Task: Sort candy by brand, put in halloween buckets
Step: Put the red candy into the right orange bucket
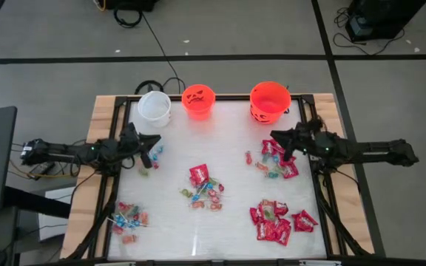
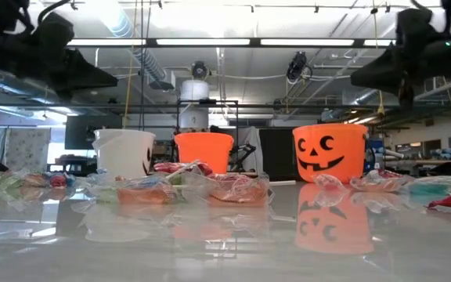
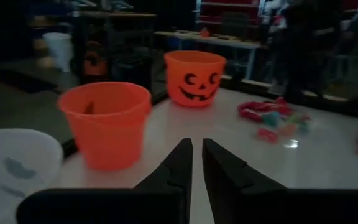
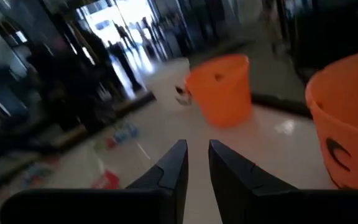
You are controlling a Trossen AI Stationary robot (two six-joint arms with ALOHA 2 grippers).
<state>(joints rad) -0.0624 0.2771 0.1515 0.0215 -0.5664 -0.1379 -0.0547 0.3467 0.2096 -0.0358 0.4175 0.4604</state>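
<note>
Seen from above, five loose heaps of small shiny wrapped candy (image 1: pixel 274 220) lie on the white table (image 1: pixel 228 133), behind them three round plastic buckets (image 1: pixel 197 101), one white, two orange. Left gripper (image 1: pixel 152 150) and right gripper (image 1: pixel 278 143) hover empty. Wrist views: each gripper's jaws stand narrowly apart, holding nothing.

A white glossy table top (image 1: pixel 228 222) sits in a light wooden frame (image 1: pixel 100 118). Black cables (image 1: pixel 157 46) run over the grey floor (image 1: pixel 50 81), crossed by dark tape lines (image 1: pixel 220 58).
</note>
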